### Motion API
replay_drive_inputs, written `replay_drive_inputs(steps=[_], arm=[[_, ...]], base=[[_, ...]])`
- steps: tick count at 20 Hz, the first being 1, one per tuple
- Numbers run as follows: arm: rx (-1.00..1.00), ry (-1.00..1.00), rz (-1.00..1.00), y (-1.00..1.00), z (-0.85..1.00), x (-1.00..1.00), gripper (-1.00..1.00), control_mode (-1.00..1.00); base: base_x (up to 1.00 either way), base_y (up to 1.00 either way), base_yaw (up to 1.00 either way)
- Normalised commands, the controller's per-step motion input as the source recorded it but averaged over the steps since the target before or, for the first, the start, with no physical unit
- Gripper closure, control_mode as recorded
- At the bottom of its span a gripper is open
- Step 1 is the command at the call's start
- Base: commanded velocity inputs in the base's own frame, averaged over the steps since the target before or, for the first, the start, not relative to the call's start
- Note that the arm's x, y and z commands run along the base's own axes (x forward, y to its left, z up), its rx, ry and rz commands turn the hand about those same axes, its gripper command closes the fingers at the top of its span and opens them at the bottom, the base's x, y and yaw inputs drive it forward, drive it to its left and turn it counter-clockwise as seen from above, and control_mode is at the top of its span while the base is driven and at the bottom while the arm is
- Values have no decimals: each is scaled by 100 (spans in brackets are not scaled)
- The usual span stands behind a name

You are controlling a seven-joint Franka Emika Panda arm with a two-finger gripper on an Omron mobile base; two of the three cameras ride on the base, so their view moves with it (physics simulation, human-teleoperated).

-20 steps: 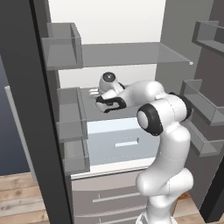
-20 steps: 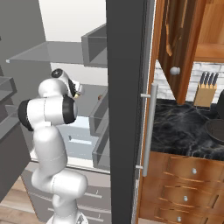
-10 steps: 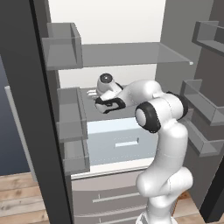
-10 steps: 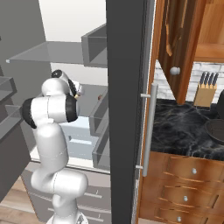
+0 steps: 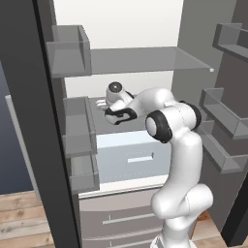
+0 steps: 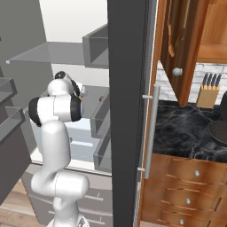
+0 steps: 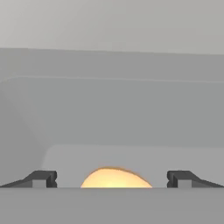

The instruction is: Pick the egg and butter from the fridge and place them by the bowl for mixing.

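Reaching deeper than a second ago, the white arm's gripper [image 5: 102, 103] sits over the white-walled fridge's [image 5: 126, 19] grey shelf. From the hand camera, its fingertips [image 7: 43, 179] stand apart, flanking the smooth yellow-orange egg [image 7: 116, 177].

Even, soft rendered light; shadows seemingly faint.

The egg [image 7: 116, 178] looked smooth and softly glossy orange. The fridge [image 5: 140, 29] had matt white walls, grey translucent shelves [image 5: 145, 59] that seemed glassy, and a brushed-metal handle [image 6: 151, 131]. Cabinets [image 6: 193, 177] were polished wood; the worktop [image 6: 186, 128] was dark, glossy, stone-like.
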Motion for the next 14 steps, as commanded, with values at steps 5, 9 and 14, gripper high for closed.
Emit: replay_drive_inputs(steps=[5, 9, 14], arm=[[-2, 0, 0, 0, -34, 0, 100, -100], [0, 0, 0, 0, 0, 0, 100, -100], [0, -5, 0, 0, 1, 0, 100, -100]], base=[[0, 0, 0], [0, 0, 0], [0, 0, 0]])
